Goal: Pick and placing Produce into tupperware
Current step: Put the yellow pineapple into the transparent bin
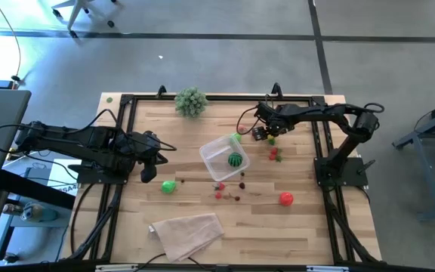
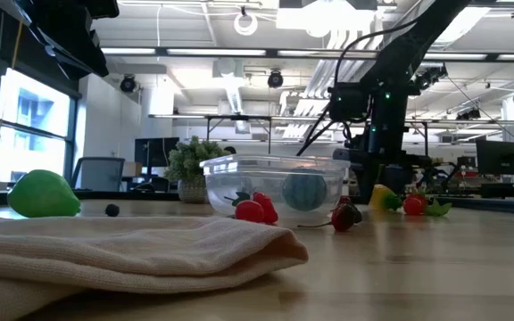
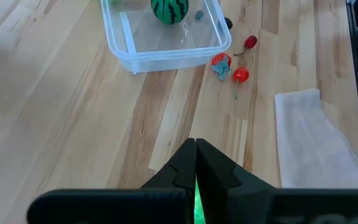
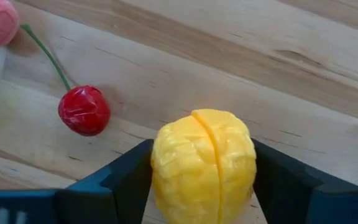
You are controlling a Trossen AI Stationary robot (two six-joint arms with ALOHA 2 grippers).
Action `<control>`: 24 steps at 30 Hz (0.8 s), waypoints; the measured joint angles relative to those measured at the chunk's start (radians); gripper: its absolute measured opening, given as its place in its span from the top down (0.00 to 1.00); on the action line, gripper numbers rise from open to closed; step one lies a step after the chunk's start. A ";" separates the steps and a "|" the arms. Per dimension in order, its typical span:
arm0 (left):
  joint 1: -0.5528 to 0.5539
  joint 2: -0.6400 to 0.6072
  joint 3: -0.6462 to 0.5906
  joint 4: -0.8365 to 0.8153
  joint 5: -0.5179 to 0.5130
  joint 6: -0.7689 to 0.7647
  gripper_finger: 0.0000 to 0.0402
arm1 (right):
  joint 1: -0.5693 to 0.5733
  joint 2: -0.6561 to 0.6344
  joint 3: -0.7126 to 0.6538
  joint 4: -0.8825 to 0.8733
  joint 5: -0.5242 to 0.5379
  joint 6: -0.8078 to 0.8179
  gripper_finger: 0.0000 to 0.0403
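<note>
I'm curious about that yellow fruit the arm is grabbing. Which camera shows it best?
The right wrist view: the yellow fruit fills the picture between the right gripper's fingers. The low view shows a small yellow shape by the arm. In the high view the gripper hides part of it; the left wrist view misses it.

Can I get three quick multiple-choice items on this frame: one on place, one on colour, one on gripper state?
1. Where is the beige cloth?
A. inside the box
B. on the table's near edge, apart from the tupperware
C. under the right arm

2. What colour is the piece between the right gripper fingers?
A. yellow
B. red
C. green

3. How is the left gripper?
A. wide open
B. shut, empty
C. shut on a cherry

Answers: 1 B, the high view shows the cloth apart from the box. 2 A, the yellow produce piece fills the right wrist view. 3 B, its fingers meet with nothing between.
</note>
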 joint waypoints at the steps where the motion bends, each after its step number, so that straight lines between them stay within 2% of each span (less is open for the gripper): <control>1: 0.000 0.000 0.000 0.000 0.000 0.000 1.00 | 0.000 0.000 0.000 0.000 0.000 0.000 0.44; 6: 0.000 0.000 0.000 0.000 0.000 0.000 1.00 | 0.000 0.000 0.000 0.001 -0.003 -0.001 0.50; 24: 0.000 0.000 0.000 0.000 0.000 0.000 1.00 | 0.021 -0.036 0.000 0.007 0.013 -0.039 0.49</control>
